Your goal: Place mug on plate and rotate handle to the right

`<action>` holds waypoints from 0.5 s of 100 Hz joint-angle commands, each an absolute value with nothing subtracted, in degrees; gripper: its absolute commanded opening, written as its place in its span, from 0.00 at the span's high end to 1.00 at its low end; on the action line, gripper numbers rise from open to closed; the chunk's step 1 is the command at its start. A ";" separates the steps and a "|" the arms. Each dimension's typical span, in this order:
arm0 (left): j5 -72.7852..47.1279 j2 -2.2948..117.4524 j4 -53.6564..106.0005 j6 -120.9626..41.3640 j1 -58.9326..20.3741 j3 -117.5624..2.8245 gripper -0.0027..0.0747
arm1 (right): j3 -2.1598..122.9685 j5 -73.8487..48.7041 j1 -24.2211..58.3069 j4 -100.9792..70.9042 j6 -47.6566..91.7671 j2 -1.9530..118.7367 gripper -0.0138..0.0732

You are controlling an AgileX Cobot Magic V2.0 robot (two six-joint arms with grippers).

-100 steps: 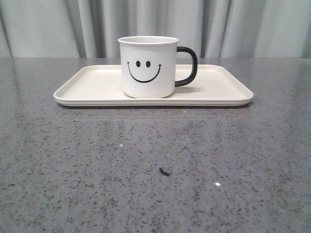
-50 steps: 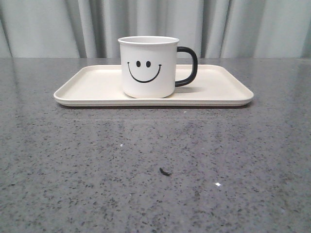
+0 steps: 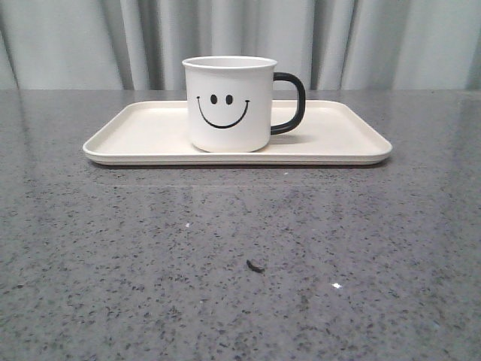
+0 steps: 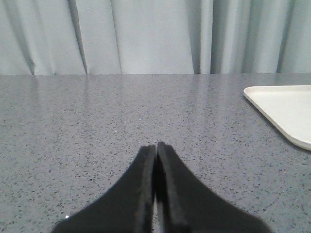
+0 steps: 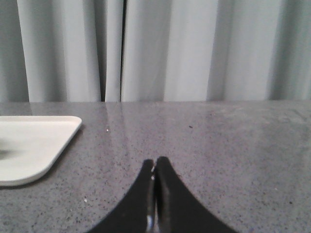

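While both black claws sit with fingers pressed together, the left claw (image 4: 156, 145) and right claw (image 5: 155, 161) hold nothing above the speckled grey stone desk (image 3: 240, 256). Nearest lies a small dark fleck (image 3: 255, 265). Farther back, the cream-white rectangular plate (image 3: 150, 135) carries the upright white smiley-face mug (image 3: 228, 104), its glossy black loop handle (image 3: 291, 102) pointing right. Pale pleated curtains (image 3: 75, 41) hang behind.

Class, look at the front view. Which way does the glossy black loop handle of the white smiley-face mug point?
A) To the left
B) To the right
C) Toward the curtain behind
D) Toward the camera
B: the glossy black loop handle juts from the right side of the white smiley-face mug, which stands on the cream-white rectangular tray.
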State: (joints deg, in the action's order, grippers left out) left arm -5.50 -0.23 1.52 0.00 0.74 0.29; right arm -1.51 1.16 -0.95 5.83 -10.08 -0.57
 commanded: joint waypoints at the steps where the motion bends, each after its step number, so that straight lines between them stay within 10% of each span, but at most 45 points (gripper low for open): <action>1: -1.24 -2.14 2.16 0.39 0.90 0.48 0.99 | -1.52 2.93 -1.30 6.54 -10.19 -1.73 0.91; 50: -1.24 -2.14 2.16 0.39 0.90 0.48 0.99 | -1.52 2.97 -1.30 6.49 -10.19 -1.73 0.91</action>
State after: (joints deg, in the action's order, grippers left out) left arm -5.50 -0.23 1.52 0.00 0.74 0.29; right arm -1.51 -1.20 -0.95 5.83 -10.22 -0.57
